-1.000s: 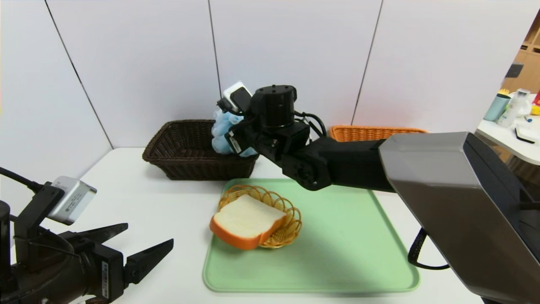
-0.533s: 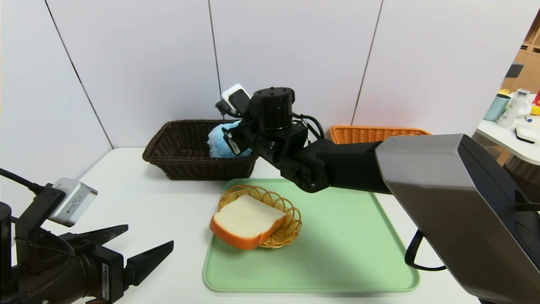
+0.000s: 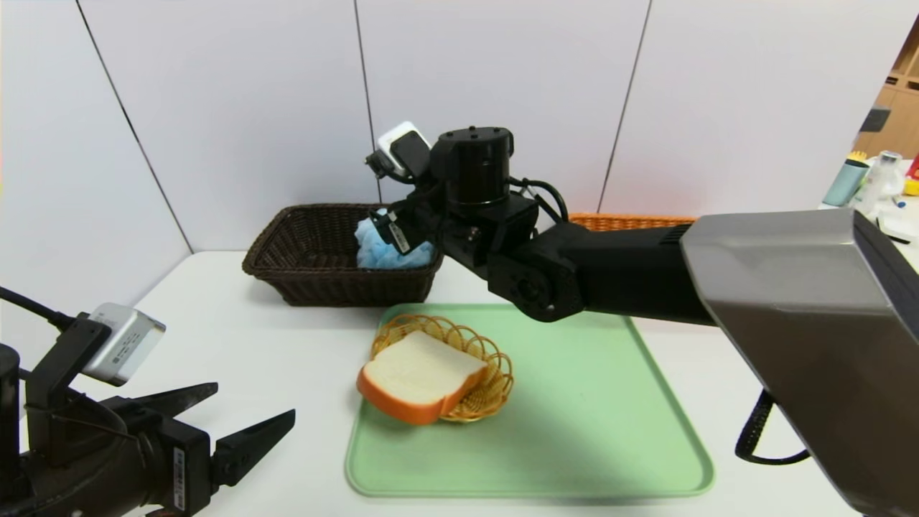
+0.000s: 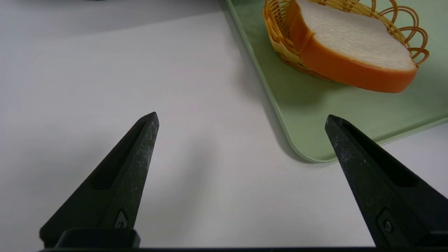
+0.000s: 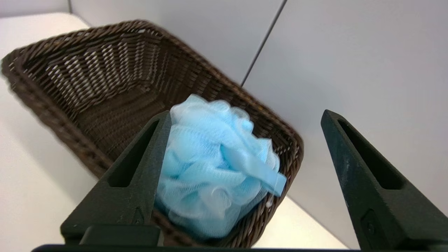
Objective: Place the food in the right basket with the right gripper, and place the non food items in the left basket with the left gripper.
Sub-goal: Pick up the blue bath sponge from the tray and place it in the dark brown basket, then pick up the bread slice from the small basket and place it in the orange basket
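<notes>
Nearest, at about 7 o'clock in the head view, the left pincer (image 3: 248,406) hangs parked well above the white surface (image 3: 237,337), its two black tapered fingers (image 4: 134,154) spread wide with nothing between them; bare matte surface lies all around it, and the rounded near-left corner of the pale green tray (image 3: 589,409) sits just beyond its tips. The tray is a smooth, shallow, rounded rectangle with a low raised lip, mostly bare toward 4 o'clock. At its 10 o'clock part stands a small round wicker dish (image 3: 481,359) with a looped, scalloped rim, and a slice of bread (image 3: 420,373), white and porous on top with a glossy orange crust, lies tilted in it, its near end overhanging the rim. Past the tray, at 11 o'clock, the dark brown woven basket (image 3: 309,251) stands near the wall panels, rectangular with sloping sides, apart from the tray edge. The blue mesh bath pouf (image 5: 217,164), frilly and translucent, rests inside at the basket's right end against the wall. The right pincer (image 5: 245,117) hovers over that end, fingers spread apart, gripping nothing, though one finger overlaps the pouf in the wrist view. Farthest, at 1 o'clock, the orange woven basket (image 3: 632,221) shows only its rim behind the right arm.
</notes>
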{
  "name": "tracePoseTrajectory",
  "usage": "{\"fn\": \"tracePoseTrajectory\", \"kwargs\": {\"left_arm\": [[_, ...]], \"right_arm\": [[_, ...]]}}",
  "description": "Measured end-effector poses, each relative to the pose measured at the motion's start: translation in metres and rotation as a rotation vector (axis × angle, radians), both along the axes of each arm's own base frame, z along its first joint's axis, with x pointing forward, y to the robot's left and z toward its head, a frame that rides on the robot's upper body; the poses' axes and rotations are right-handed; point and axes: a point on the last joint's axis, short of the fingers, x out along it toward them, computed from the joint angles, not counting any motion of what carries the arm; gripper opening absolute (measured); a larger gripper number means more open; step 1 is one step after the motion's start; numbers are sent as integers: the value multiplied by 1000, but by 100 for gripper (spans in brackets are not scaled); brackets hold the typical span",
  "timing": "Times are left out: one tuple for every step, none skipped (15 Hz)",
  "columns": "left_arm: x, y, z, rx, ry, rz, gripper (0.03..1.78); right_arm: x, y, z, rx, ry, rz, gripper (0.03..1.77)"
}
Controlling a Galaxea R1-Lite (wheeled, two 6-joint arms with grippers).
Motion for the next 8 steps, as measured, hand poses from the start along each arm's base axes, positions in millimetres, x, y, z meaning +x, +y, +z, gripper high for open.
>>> {"fn": "tracePoseTrajectory", "kwargs": {"left_arm": [[0, 0, 0, 0, -1, 0, 169], [0, 0, 1, -1, -4, -1, 169], [0, 0, 2, -7, -10, -7, 169], [1, -1, 3, -17, -21, -16, 169], [1, -1, 5, -29, -37, -23, 169], [1, -2, 6, -36, -45, -32, 169], [1, -2, 6, -41, -48, -45, 169], [1, -2, 7, -48, -52, -58, 169]], "right_arm": [[-5, -5, 0, -16, 15, 4, 152], [-12, -11, -2, -35, 33, 6, 154], [-20, -20, -4, -61, 59, 7, 156], [-30, -30, -7, -86, 84, 8, 158], [-42, -41, -9, -112, 111, 8, 160], [-56, -56, -11, -140, 139, 6, 161], [-71, -71, -11, -159, 157, 2, 162], [-88, -88, -9, -173, 171, -6, 163]]}}
